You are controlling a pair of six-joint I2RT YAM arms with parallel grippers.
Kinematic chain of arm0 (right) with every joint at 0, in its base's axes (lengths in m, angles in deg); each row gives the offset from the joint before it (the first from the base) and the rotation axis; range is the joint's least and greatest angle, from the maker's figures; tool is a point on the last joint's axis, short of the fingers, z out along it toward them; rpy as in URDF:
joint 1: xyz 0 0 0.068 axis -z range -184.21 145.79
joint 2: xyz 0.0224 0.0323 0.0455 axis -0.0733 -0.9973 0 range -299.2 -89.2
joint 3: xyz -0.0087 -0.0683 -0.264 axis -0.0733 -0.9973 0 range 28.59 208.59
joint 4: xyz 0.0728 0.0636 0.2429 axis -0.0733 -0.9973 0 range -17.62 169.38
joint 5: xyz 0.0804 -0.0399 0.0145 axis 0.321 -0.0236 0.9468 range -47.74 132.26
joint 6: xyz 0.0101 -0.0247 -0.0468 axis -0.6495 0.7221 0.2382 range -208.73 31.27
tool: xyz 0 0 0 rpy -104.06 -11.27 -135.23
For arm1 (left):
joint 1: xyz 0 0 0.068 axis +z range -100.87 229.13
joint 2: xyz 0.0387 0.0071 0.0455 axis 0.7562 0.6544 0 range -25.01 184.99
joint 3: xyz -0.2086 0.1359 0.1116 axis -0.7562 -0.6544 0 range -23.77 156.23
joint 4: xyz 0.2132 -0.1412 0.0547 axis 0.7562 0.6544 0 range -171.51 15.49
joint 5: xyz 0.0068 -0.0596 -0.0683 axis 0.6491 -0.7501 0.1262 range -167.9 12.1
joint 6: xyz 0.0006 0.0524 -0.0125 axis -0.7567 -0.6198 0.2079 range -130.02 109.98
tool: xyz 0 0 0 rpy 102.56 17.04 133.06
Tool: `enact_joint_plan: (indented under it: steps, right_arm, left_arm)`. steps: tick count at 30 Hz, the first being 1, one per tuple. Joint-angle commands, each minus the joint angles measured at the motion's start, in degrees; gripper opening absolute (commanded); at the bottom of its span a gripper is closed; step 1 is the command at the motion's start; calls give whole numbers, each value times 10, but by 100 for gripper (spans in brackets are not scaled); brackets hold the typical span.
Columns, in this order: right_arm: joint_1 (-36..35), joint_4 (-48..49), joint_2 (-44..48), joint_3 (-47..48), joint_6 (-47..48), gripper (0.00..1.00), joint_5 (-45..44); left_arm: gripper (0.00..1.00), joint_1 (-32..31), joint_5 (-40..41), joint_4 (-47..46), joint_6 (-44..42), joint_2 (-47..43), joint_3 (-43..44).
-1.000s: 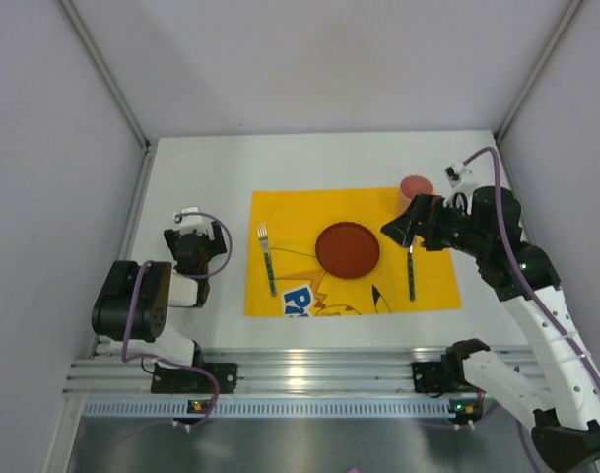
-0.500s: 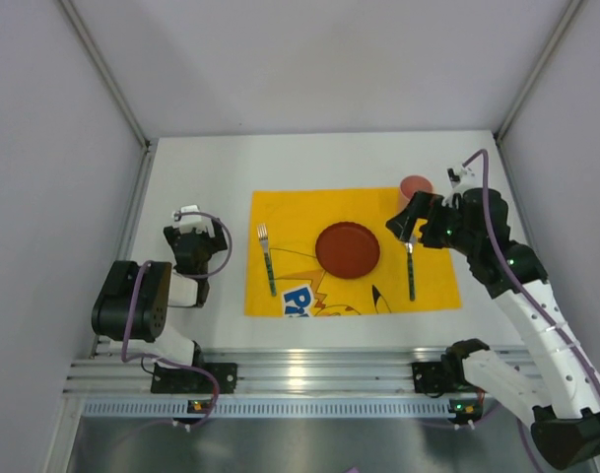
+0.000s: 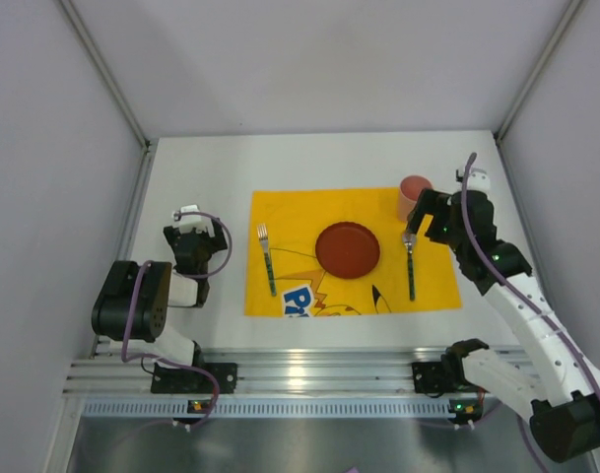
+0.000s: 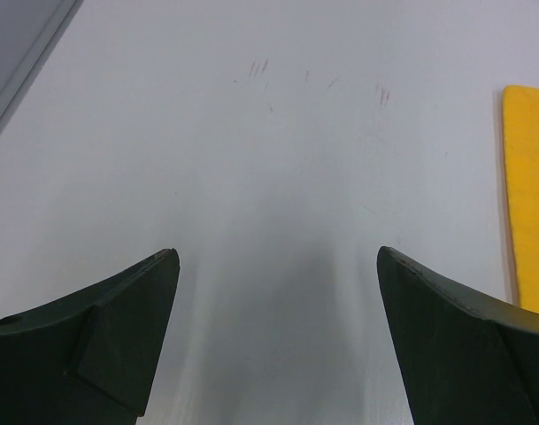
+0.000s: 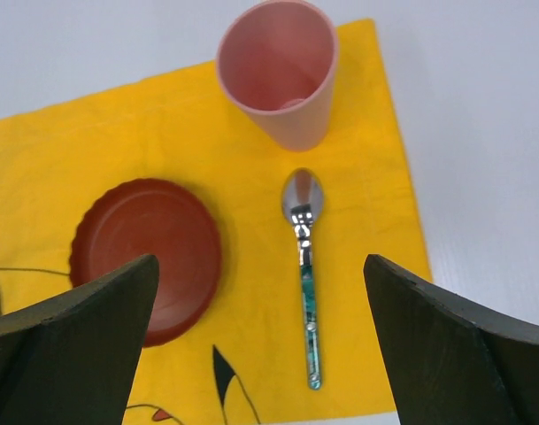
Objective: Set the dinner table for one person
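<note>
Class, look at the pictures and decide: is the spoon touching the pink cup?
Apart. In the right wrist view, a strip of yellow cloth shows between the bowl of the spoon and the base of the pink cup.

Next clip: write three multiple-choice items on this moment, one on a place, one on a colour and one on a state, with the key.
1. Seen from the top camera, where does the spoon lie relative to the red plate?
A. left of it
B. right of it
C. on it

2. What colour is the cup?
A. pink
B. blue
C. green

3. How does the right pincer stand?
A. shut on the spoon
B. shut on the cup
C. open, holding nothing

Key:
1 B: the spoon lies on the yellow cloth, to the right of the plate and apart from it.
2 A: the cup's wall and inside are both pink.
3 C: its fingers are wide apart above the cloth, with nothing between them.
</note>
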Motion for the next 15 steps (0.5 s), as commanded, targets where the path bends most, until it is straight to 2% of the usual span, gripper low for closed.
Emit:
enact_joint_plan:
  steps: [1, 8, 15]
  right_arm:
    - [-1, 28, -34, 31, 50, 100, -91]
    - [23, 31, -137, 74, 72, 100, -91]
    - [123, 90, -256, 71, 57, 100, -67]
  left_arm:
    - [99, 3, -7, -43, 5, -5, -1]
    - [98, 3, -7, -43, 5, -6, -1]
    - [98, 3, -6, -43, 4, -6, -1]
